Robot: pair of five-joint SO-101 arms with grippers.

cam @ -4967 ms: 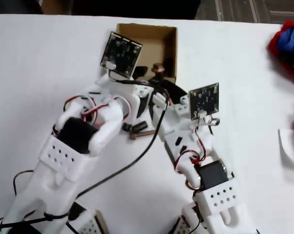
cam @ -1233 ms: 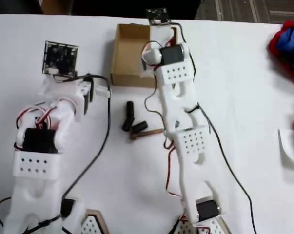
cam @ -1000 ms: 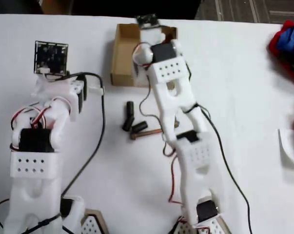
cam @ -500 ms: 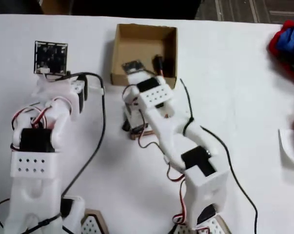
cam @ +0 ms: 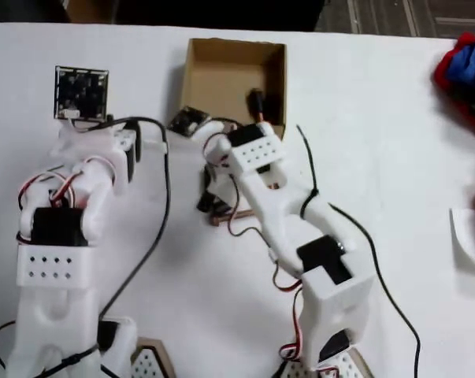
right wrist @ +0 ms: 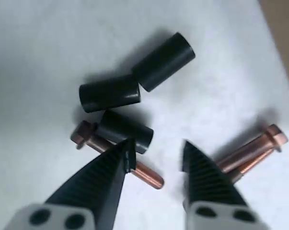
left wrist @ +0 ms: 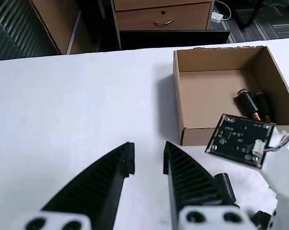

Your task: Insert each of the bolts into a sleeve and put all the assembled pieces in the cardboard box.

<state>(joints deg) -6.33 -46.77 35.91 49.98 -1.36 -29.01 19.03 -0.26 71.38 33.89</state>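
Note:
The cardboard box (cam: 221,75) stands at the back of the white table, with an assembled bolt and sleeve (cam: 257,101) lying in it; the left wrist view shows dark pieces (left wrist: 249,102) in the box (left wrist: 206,91). In front of the box lie three loose black sleeves (right wrist: 163,61) (right wrist: 109,93) (right wrist: 125,131) and copper bolts (right wrist: 144,171) (right wrist: 252,148). My right gripper (right wrist: 157,155) hangs open just above this pile, over one bolt's shank. In the high view the right arm covers most of the pile (cam: 208,206). My left gripper (left wrist: 147,155) is open and holds nothing, left of the box.
A black cable (cam: 166,213) runs across the table between the arms. Coloured cloth (cam: 465,63) lies at the far right, with a white object (cam: 469,244) at the right edge below it. A wooden drawer unit (left wrist: 163,14) stands beyond the table.
The right arm pulled back out of the box, leaving the assembled piece inside, and swung down over the loose pile. The left arm drew away to the left and then kept still.

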